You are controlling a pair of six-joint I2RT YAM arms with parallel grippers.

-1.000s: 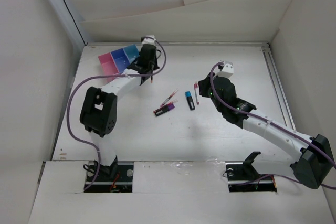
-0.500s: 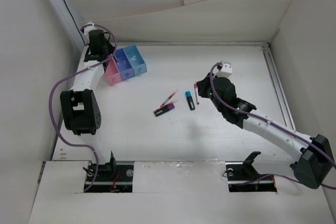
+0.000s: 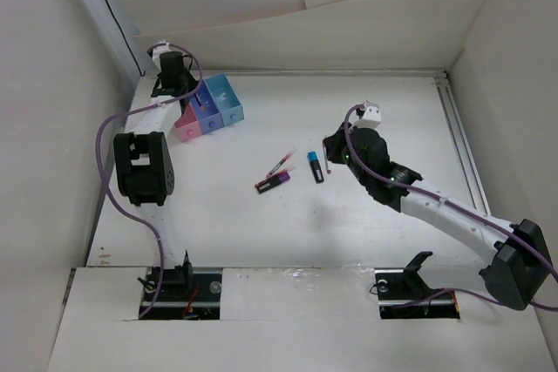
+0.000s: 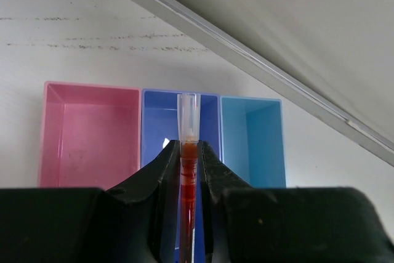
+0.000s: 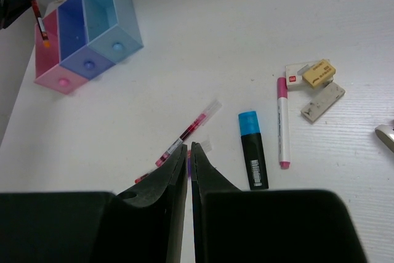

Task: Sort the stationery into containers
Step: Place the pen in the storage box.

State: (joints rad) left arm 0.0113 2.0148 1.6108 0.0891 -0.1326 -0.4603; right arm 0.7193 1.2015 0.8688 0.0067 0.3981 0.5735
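Pen (image 4: 188, 173), red, clamped in left tool (image 4: 187, 151); top view hides grip.

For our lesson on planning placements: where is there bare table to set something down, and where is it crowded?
Free: the white table on the near side of the purple-ended dark marker, and the strip between the three joined translucent plastic bins and the thin red pen. Crowded: around the blue-capped black marker, by the pink pen.
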